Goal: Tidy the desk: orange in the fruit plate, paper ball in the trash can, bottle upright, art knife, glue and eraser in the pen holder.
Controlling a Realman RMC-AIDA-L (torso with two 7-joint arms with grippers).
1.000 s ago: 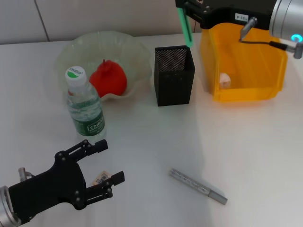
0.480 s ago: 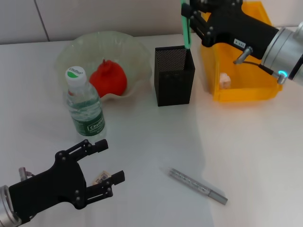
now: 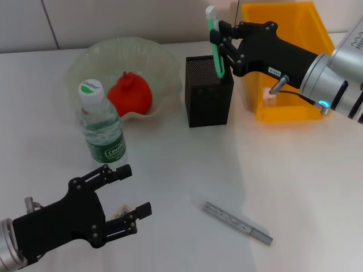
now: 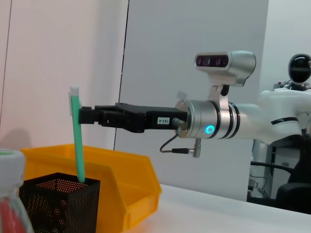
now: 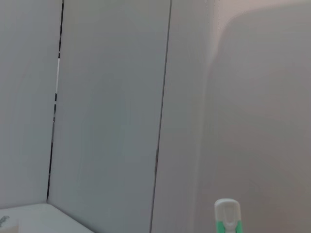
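Note:
My right gripper (image 3: 219, 46) is shut on a green art knife (image 3: 215, 42) with a white cap and holds it upright, its lower end inside the black mesh pen holder (image 3: 209, 99). The left wrist view shows the knife (image 4: 76, 141) in the holder (image 4: 60, 204). My left gripper (image 3: 136, 190) is open at the front left, beside a small eraser (image 3: 122, 213) lying on the table. A grey glue stick (image 3: 237, 222) lies at the front middle. The bottle (image 3: 102, 127) stands upright. The reddish orange (image 3: 130, 93) sits in the clear fruit plate (image 3: 153, 54). A paper ball (image 3: 270, 97) lies in the yellow bin (image 3: 283, 113).
The yellow bin stands right next to the pen holder, behind my right arm. The bottle stands just in front of the fruit plate. The knife's white cap shows in the right wrist view (image 5: 227, 216) against a wall.
My right gripper has moved left and down with the green knife, from above the pen holder, and lowered its end inside. The left gripper has barely shifted.

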